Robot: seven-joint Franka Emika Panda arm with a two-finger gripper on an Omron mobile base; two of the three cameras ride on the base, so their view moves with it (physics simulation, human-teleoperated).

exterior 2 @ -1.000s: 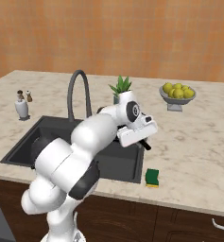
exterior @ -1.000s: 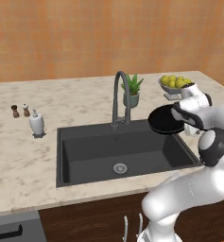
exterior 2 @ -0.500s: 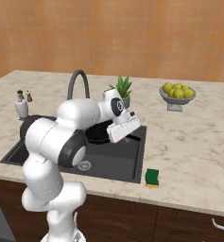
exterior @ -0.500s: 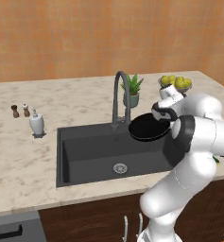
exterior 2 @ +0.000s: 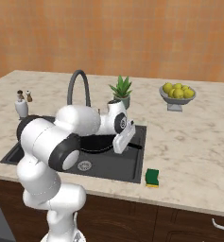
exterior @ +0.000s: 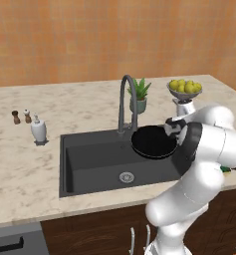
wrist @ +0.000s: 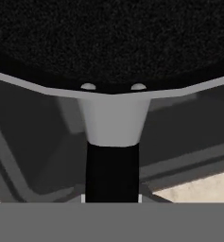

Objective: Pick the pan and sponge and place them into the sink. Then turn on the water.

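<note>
While the arm reached over the basin, the scene stood as follows.

Pan: the round black pan (exterior: pixel 153 141) hung level above the right half of the sink, clear of the basin floor; in the hand view its dark inside (wrist: pixel 111 38) filled the top, with a grey bracket running down into the black handle.

Gripper: the gripper (exterior: pixel 172 128) sat at the pan's right rim, its jaws drawn together and clamped on the pan's handle, which ran straight down between the finger tips in the hand view.

Sink: the dark grey sink (exterior: pixel 72 164) lay sunk in the counter, its round metal drain (exterior: pixel 126 177) bare on the floor, left of and below the pan. From the right base view the basin (exterior 2: pixel 127 165) was partly hidden behind the arm.

Faucet: the tall arched faucet (exterior: pixel 125 102) stood at the back edge of the sink, just behind the pan's left side; no stream ran from its spout.

Sponge: the green-topped sponge (exterior 2: pixel 152 177) lay on the counter just beside the sink's front right corner, well apart from the pan.

Counter: the pale marbled counter (exterior: pixel 20 169) carried a potted plant (exterior: pixel 139 95) behind the faucet, a bowl of yellow fruit (exterior: pixel 184 89) to the right of it, and a white soap dispenser (exterior: pixel 38 129) with two small shakers (exterior: pixel 21 117) to the sink's left.
</note>
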